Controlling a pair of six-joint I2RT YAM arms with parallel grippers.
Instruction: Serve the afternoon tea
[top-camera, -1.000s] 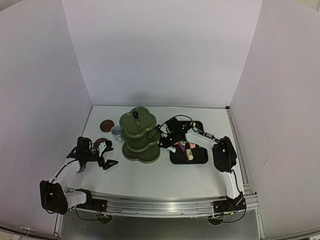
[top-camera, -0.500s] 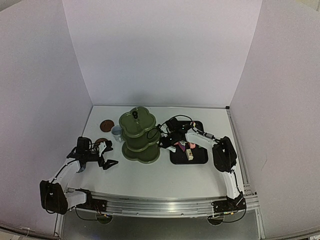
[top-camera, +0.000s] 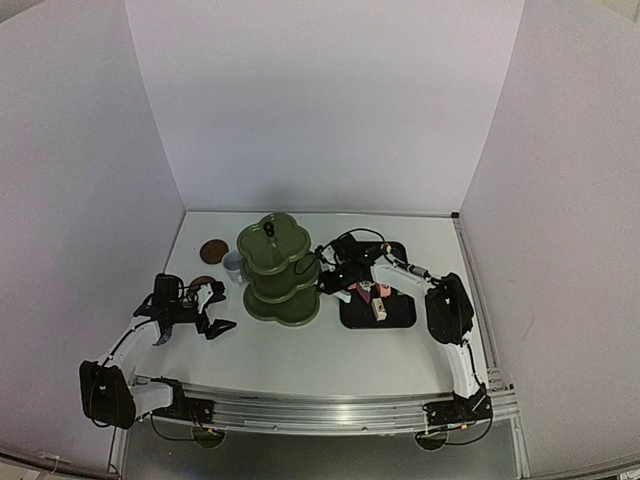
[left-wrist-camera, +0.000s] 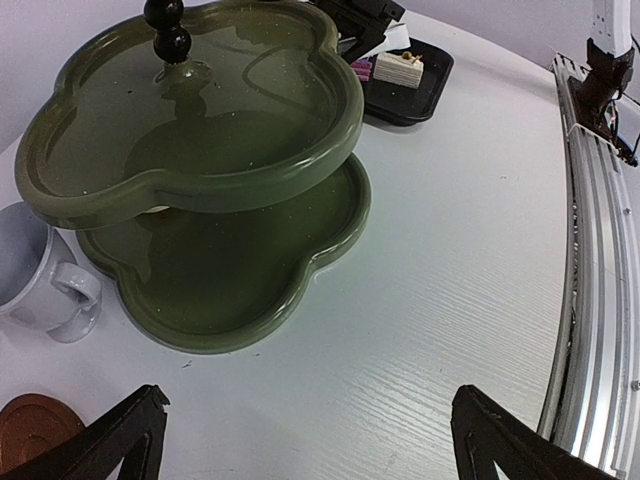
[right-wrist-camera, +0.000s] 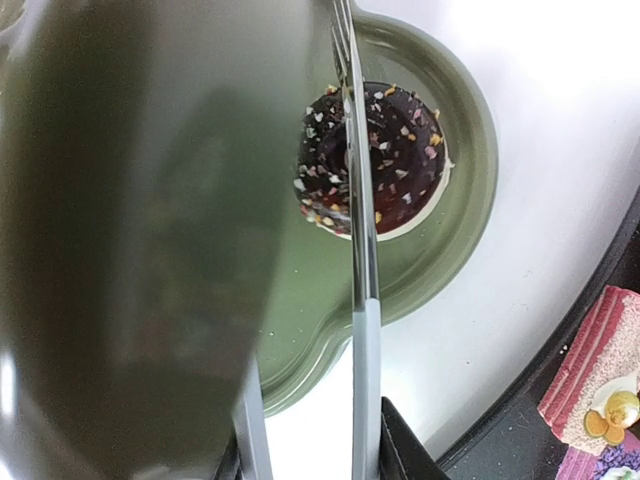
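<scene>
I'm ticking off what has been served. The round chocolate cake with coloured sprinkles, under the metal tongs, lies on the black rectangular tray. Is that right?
Not quite. The round chocolate cake with coloured sprinkles, under the metal tongs, lies on a tier of the olive-green scalloped stand, not on the black rectangular tray. The right wrist view shows it.

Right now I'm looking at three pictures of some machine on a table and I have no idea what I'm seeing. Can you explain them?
Two robot arms are bolted to the near edge of a table. One picture looks down from above, and the other two come from a camera on each wrist. On the table are a green tiered stand, a cup, brown coasters and a black tray of small cakes. The right end effector holds metal tongs at a chocolate cake on the stand. The left end effector is open and empty.
</scene>
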